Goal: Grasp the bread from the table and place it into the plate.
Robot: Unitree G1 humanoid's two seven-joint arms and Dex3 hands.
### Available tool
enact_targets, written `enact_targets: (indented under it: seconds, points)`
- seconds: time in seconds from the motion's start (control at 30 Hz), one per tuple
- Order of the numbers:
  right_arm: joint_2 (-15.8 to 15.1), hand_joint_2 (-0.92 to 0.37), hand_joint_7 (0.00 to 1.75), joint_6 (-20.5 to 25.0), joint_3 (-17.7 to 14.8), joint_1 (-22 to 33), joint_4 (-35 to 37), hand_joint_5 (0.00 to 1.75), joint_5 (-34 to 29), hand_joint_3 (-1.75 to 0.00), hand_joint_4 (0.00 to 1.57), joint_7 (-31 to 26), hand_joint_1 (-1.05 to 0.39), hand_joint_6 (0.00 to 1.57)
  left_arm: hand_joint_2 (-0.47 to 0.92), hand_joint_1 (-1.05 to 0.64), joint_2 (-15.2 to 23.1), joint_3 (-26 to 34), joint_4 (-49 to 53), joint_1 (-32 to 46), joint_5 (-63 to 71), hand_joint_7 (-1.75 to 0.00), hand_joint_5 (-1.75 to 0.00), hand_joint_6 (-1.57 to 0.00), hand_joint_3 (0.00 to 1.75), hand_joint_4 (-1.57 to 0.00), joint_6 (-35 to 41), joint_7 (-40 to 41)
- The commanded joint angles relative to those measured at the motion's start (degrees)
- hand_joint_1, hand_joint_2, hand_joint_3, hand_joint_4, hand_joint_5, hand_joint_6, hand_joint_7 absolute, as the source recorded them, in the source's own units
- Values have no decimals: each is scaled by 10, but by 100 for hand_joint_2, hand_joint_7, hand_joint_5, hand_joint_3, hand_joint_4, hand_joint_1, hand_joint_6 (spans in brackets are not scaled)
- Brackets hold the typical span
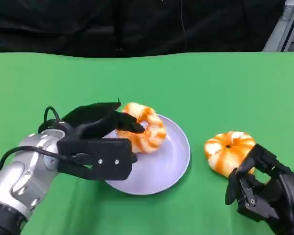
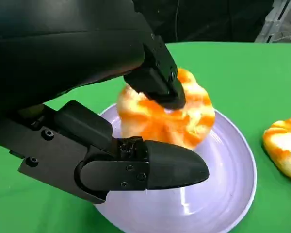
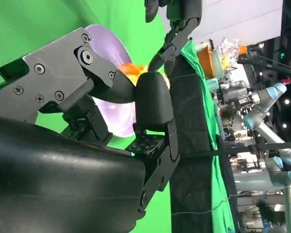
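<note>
Left hand (image 1: 100,142) fingers (image 2: 155,80) are open around a bread ring (image 1: 143,128) on the plate (image 1: 161,166); right hand (image 1: 264,188) fingers closed beside another bread (image 1: 226,149).

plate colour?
Pale lavender plate, glossy and plain; best seen in the left wrist view, under the orange-and-white bread.

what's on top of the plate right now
One orange-and-white bread sits on the plate, the left robot hand around it. That hand hides the plate's near-left part.
</note>
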Motion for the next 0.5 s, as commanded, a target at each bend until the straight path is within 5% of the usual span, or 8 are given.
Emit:
enact_targets:
  seconds: [0.03, 0.27, 0.5]
  points:
    - [-2, -52, 174, -4, -2, 1, -1, 175, 0, -119, 89, -5, -17, 64, 92, -105, 12, 13, -20, -5, 0, -6, -5, -93, 59, -18, -1, 4]
    - [-4, -53, 175, -4, -2, 1, 1, 175, -2, -118, 87, -5, -17, 63, 92, -105, -4, 34, -32, 11, -24, -3, -5, -97, 58, -25, -1, 18]
    - [-5, -52, 175, -7, -2, 0, 3, 175, 1, -118, 86, -1, -17, 62, 92, -95, -15, 51, -50, 34, -38, 0, -3, -74, 57, -27, -4, 49]
